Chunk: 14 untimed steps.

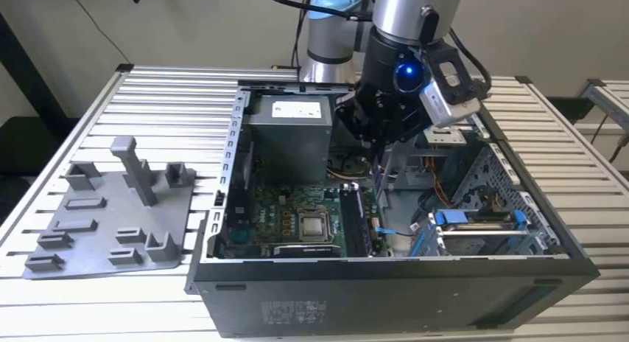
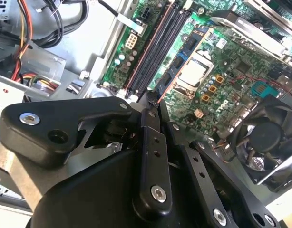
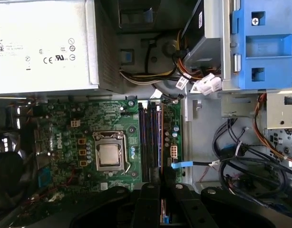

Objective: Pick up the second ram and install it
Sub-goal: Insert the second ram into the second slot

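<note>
Orange-edged second ram (image 3: pixel 163 211), thin and flat, clamped between end effector (image 3: pixel 163 204) fingers above motherboard (image 3: pixel 89 137) slots.

Robot lab, slatted workbench (image 1: pixel 147 99), opened computer case (image 1: pixel 393 283)

Matt black plastic claw (image 2: pixel 148 107), glossy green motherboard (image 3: pixel 89 128), dull grey metal case (image 1: pixel 393 283), matt grey plastic fixture tray (image 1: pixel 99 217).
</note>
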Tool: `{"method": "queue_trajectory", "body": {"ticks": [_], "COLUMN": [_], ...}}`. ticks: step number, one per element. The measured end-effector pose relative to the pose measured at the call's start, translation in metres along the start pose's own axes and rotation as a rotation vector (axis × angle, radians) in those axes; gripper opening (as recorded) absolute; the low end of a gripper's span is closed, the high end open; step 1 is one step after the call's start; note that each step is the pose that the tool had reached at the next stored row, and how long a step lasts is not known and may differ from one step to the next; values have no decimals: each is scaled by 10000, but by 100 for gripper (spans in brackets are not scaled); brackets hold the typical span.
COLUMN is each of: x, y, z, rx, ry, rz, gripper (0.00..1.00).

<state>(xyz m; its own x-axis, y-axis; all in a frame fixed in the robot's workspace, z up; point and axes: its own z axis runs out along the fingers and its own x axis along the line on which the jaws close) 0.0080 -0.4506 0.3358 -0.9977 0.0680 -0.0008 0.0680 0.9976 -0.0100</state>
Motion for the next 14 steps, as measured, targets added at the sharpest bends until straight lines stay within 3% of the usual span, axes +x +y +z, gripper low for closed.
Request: {"method": "queue_trajectory", "body": {"ticks": [14], "x": [0], "y": [1], "z": [72], "rx": [0], "ry": [0], "rz": [0], "gripper": [14]}}
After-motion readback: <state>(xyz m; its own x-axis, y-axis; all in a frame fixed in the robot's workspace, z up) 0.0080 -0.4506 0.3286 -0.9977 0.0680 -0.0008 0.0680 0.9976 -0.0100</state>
